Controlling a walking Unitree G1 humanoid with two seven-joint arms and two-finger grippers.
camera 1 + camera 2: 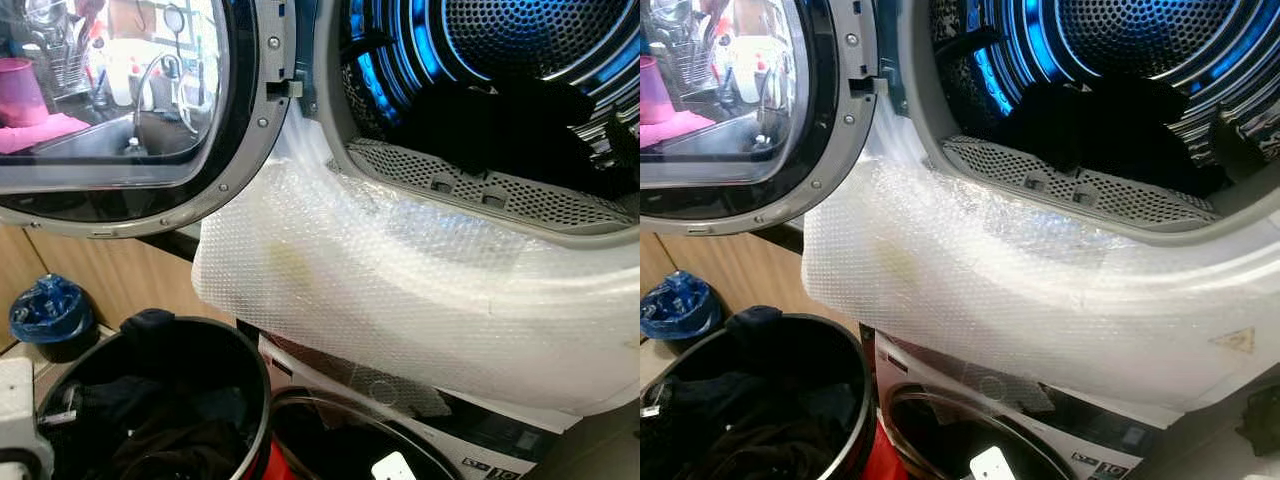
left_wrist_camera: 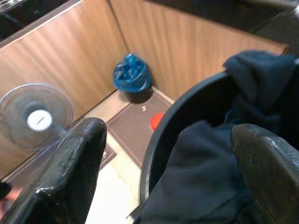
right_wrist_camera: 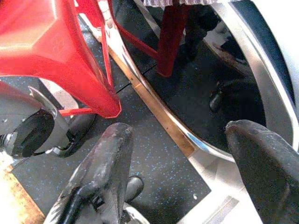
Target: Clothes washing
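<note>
Dark clothes (image 1: 500,125) lie inside the blue-lit perforated steel drum (image 1: 1120,40); more fill the round black basket (image 1: 240,370). Left gripper (image 2: 168,154) is held released above basket clothes; right gripper (image 3: 187,158) released, empty.

Right pincer (image 3: 177,172) spread wide before lower washer's glass door (image 3: 196,93), red stool (image 3: 56,51) reflected.

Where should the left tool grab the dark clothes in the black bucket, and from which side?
Take the raised fold of the dark clothes heaped just inside the bucket rim, coming from above through the open top. The wall blocks any side approach, and the soft bunched cloth gives a ridge to pinch. The left tool is open, its fingers straddling the rim.
</note>
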